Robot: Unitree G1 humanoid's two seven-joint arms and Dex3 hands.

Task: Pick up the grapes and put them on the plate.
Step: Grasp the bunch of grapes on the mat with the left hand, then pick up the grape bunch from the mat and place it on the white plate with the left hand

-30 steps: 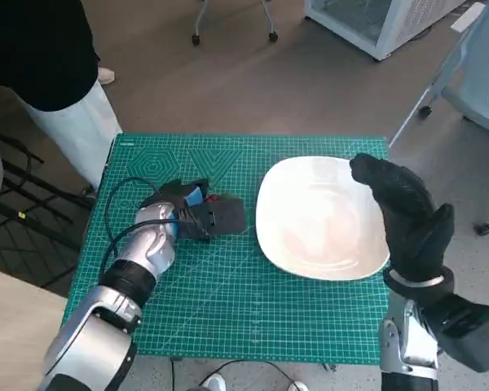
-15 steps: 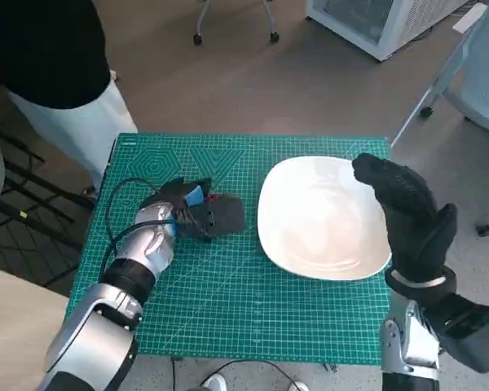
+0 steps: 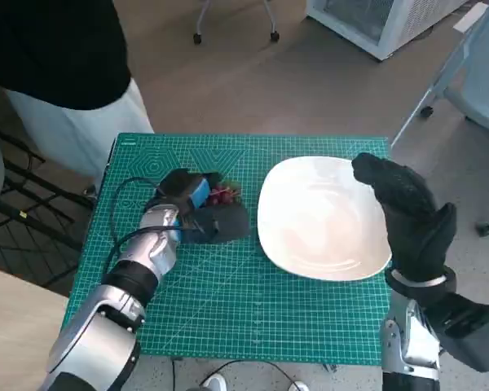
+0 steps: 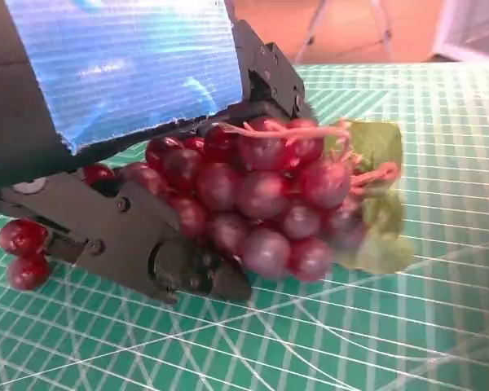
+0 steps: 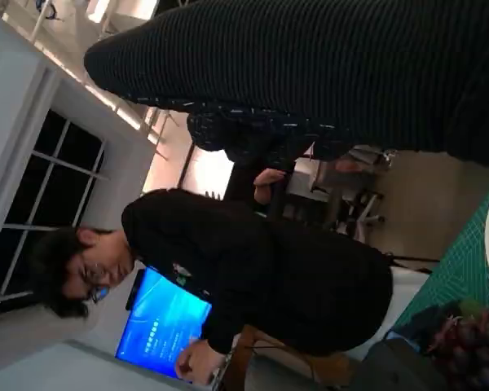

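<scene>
A: Where are the grapes (image 4: 269,204), and what does my left hand (image 3: 197,205) have?

B: The bunch sits on the green mat (image 3: 228,301) of the worktop, just beside the plate (image 3: 322,218) on its left. In the left wrist view my fingers (image 4: 147,244) close round the near berries; a leaf (image 4: 375,195) and a few berries hang outside the grip. I judge the hold partial.

A: How should I do the lift well?

B: I would raise slowly and straight, keep the bunch level so the loose berries do not tear off, then carry it right over the rim.

A: And my right hand (image 3: 407,216)?

B: It hovers by the plate's right edge, fingers loosely spread, holding nothing. I would keep it clear of the drop spot.
</scene>
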